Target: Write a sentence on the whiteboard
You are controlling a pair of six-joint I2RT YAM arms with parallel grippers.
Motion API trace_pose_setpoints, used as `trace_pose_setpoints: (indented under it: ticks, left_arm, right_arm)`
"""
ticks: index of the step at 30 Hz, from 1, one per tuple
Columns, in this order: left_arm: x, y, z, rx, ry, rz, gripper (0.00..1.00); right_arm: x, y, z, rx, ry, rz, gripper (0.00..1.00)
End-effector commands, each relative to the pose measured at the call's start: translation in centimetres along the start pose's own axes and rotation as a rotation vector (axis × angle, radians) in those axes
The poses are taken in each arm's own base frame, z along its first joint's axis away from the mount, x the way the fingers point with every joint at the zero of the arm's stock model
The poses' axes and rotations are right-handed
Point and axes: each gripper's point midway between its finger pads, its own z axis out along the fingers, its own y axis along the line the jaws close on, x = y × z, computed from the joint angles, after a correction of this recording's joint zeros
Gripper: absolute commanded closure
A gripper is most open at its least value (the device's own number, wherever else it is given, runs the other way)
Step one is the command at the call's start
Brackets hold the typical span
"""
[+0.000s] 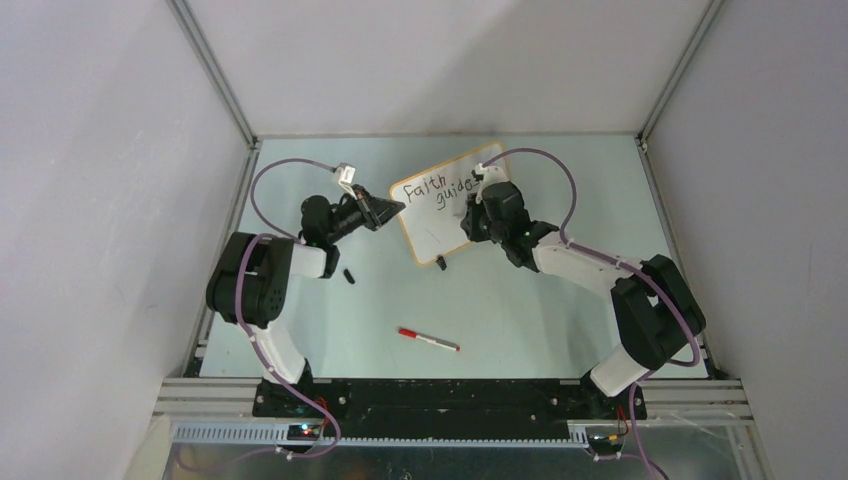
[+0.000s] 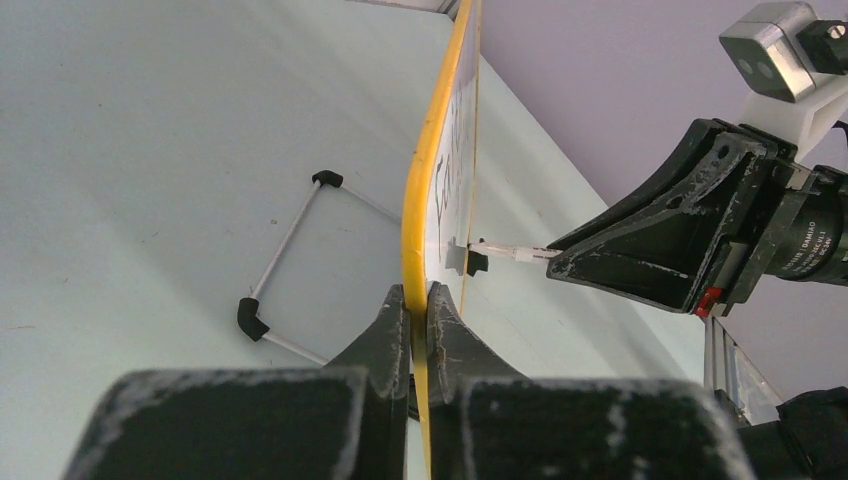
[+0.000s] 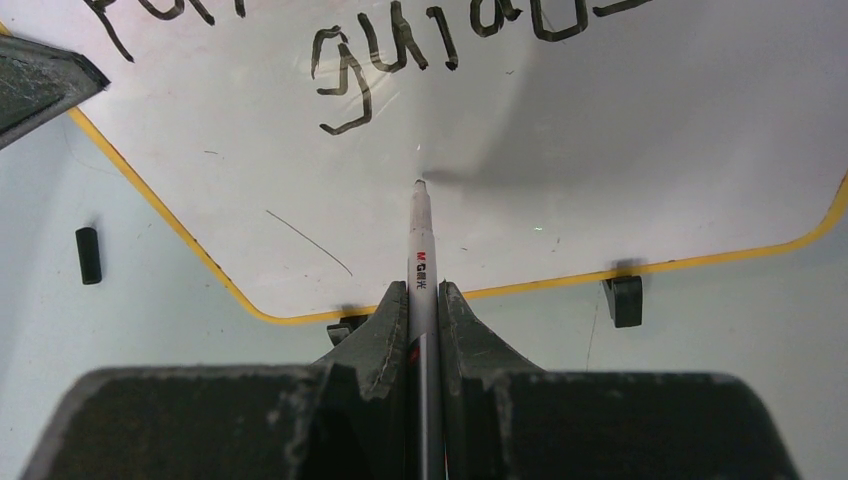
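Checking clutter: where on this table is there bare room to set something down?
Bare: the pale green table between the red-capped pen and the right arm, plus its far right corner. Crowded: mid-table, where left fingers clamp the orange-framed whiteboard, right fingers hold the white marker, and a small black cap lies.

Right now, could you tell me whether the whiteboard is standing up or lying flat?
Closer to lying flat: the left wrist view shows the whiteboard edge-on, held above the table, clamped by the left gripper.
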Motion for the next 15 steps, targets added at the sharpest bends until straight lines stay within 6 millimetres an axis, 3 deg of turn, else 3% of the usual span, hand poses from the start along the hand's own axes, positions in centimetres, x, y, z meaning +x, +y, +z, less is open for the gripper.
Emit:
trace_pose_setpoints:
  ticks: [1,15]
  left_arm:
    - [-0.56,1.35,-0.17,-0.037,-0.018,0.067,1.00]
    - [-0.59,1.27,-0.10,-0.037,-0.017,0.070,1.00]
  right_arm:
    - [-2.97,0.55,0.25,-0.013,-0.070,0.004,1.00]
    - [-3.89,-0.17,0.45,0.003,-0.086,0.014,1.00]
